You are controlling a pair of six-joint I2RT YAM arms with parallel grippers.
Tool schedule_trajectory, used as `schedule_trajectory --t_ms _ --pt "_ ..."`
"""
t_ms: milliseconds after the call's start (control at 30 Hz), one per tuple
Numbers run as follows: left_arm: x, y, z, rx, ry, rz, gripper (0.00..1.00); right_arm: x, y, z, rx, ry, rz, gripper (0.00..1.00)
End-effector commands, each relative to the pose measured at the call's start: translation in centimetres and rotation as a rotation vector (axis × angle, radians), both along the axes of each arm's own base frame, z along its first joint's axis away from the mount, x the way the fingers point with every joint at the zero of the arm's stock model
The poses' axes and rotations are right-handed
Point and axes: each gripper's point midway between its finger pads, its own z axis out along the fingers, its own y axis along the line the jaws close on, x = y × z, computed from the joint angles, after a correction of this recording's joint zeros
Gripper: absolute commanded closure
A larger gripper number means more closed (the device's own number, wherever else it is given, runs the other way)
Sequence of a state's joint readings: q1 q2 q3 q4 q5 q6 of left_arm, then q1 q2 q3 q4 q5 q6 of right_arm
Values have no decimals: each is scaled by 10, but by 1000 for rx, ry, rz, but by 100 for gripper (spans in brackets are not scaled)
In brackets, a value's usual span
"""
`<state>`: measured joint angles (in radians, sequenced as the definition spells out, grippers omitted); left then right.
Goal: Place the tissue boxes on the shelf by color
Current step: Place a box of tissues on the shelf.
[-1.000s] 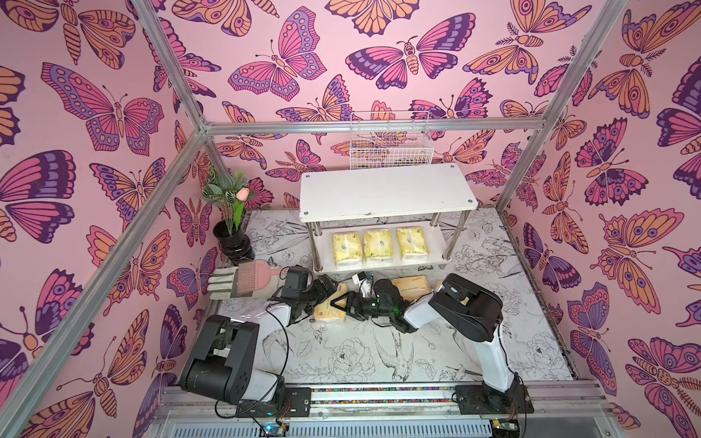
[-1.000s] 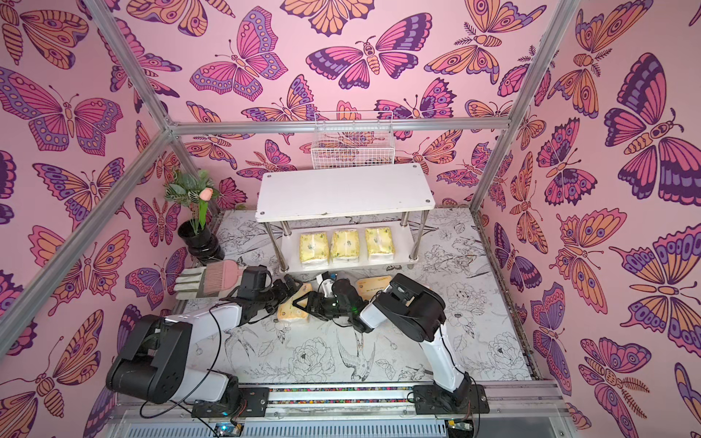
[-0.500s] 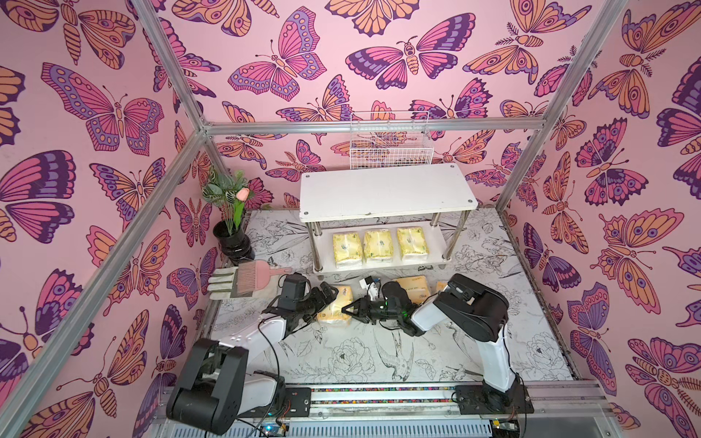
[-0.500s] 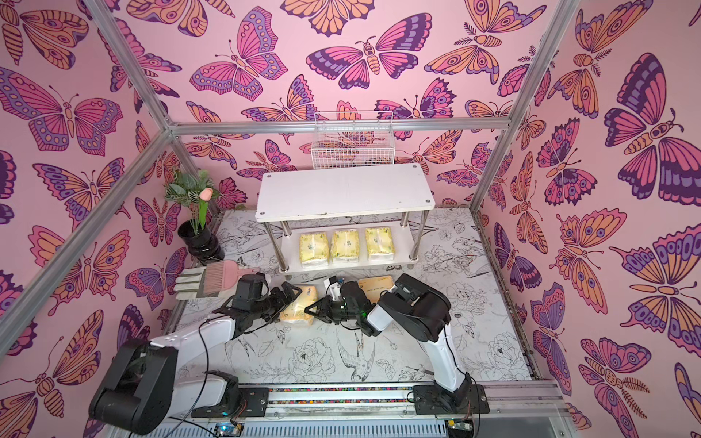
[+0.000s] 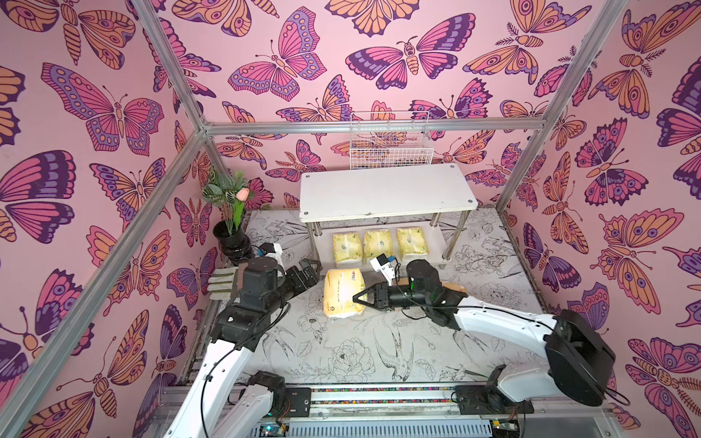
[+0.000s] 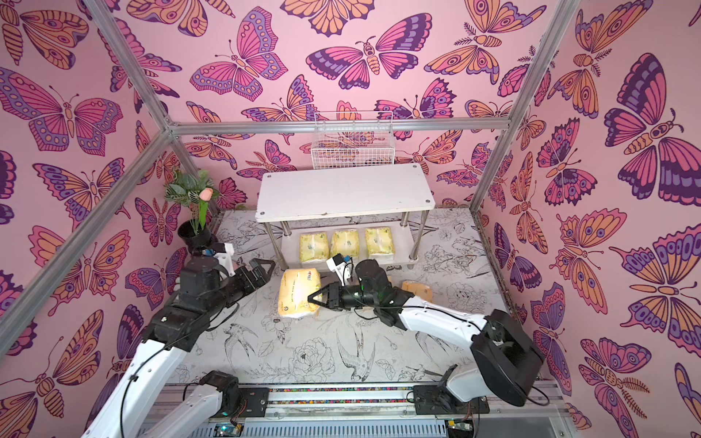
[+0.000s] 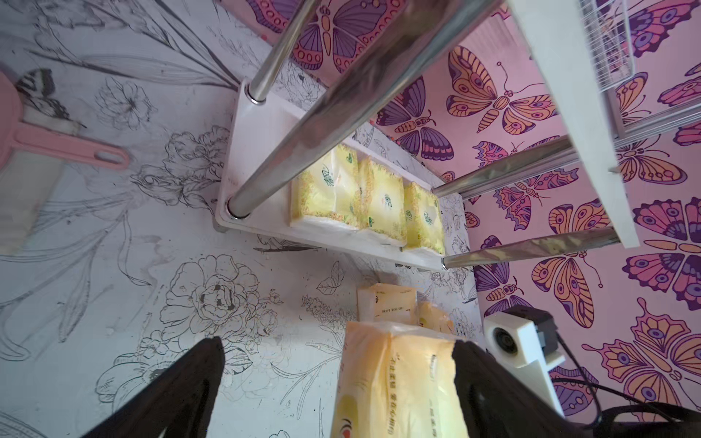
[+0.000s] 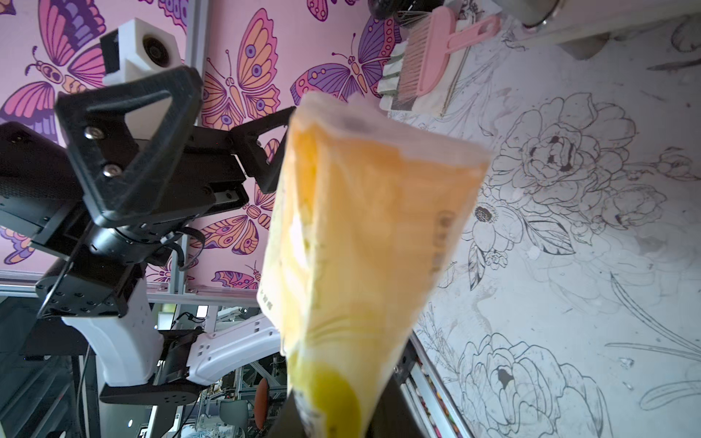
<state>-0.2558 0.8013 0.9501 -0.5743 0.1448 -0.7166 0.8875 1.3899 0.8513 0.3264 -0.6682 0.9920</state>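
The orange-yellow tissue pack (image 5: 341, 292) is held up in the air over the middle of the table (image 5: 341, 360), just in front of the shelf (image 5: 383, 189). It is a soft bag of tissues in shiny plastic. I think it is light and squashy. It will likely bend and droop if held by one end, and the smooth wrap may slip. The best place to hold it is across its fat middle, not by a thin edge.

The right gripper (image 5: 356, 299) is squeezed tight on the right side of this pack and has only a small bit of it. In the right wrist view the pack sticks out away from the jaws. Its underside does not touch the table.

The left gripper (image 5: 309, 273) is just left of the pack. Its jaws are spread wide and hold nothing. In the left wrist view the pack lies between them, close to one. I cannot tell if it touches.

Two other orange-yellow packs (image 7: 385, 303) lie on the table to the right, partly hidden by the right arm.

On the low board of the shelf, three pale lemon packs (image 5: 379, 244) sit side by side. The top board has nothing on it.

A wire basket (image 5: 390, 144) is behind the shelf. A potted plant (image 5: 231, 227) stands at the far left. A pink brush (image 8: 428, 57) lies on the left.
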Motion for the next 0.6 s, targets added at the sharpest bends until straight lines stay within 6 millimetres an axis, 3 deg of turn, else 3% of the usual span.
schedule_trajectory --t_ms 0,167,367,467,567 --pt "-11 14 7 141 34 -8 0 -4 -15 23 -57 -25 40 92" --pt "3 15 65 186 -63 -23 0 17 -22 96 12 -109 16 92" --pt "21 15 100 216 -118 -36 0 69 -24 164 60 -187 -58 92" --pt "26 12 105 215 -123 -49 0 101 -20 182 58 -205 -108 91" --pt "29 10 106 210 -118 -59 0 137 -12 180 40 -189 -147 90"
